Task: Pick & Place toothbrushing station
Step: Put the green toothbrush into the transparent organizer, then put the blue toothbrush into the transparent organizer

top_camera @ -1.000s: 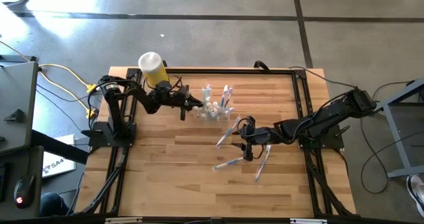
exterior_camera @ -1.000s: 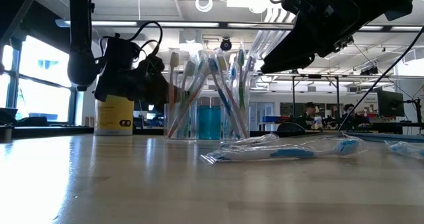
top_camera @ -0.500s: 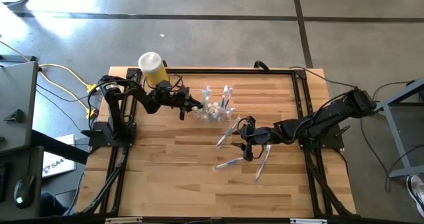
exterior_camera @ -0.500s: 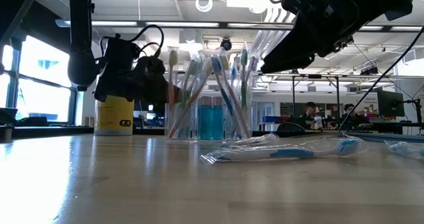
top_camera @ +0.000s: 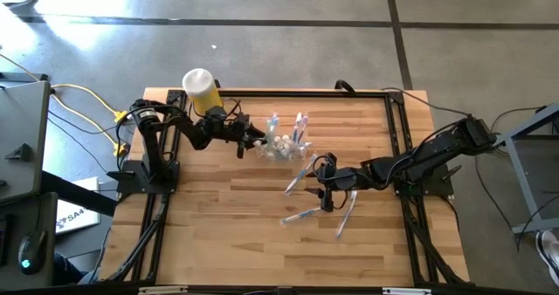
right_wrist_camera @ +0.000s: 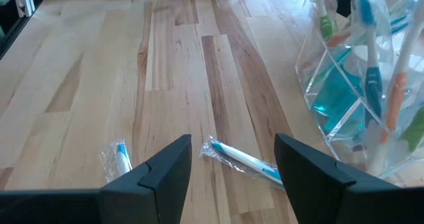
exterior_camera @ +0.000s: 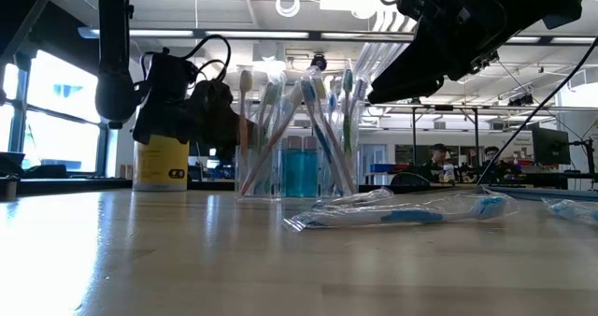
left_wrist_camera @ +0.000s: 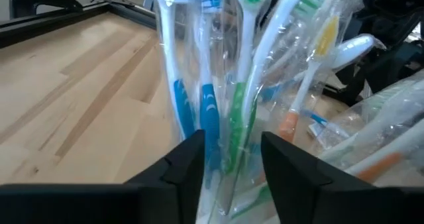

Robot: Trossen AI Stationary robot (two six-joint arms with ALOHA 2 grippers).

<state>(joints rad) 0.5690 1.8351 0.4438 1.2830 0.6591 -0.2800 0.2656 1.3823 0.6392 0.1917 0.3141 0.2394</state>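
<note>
pale wood table (top_camera: pixel 262 234), smooth grain — clear glossy holder cup (exterior_camera: pixel 294 166), seemingly plastic; crinkly film-wrapped toothbrushes (left_wrist_camera: pixel 218 65).

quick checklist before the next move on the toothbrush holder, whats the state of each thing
1. Left gripper at the clear holder cup: ok; in the left wrist view its open fingers flank the cup's toothbrushes.
2. Cup upright with toothbrushes standing in it: ok, per the low view.
3. Firm grip on the cup: no; the left gripper's fingers are opening.
4. Right gripper empty and open: ok; nothing between its fingers in the right wrist view.
5. Wrapped toothbrushes still loose on the table: not ok, several lie near the right gripper.
6. Yellow cylinder clear of the left arm: cannot tell.
</note>
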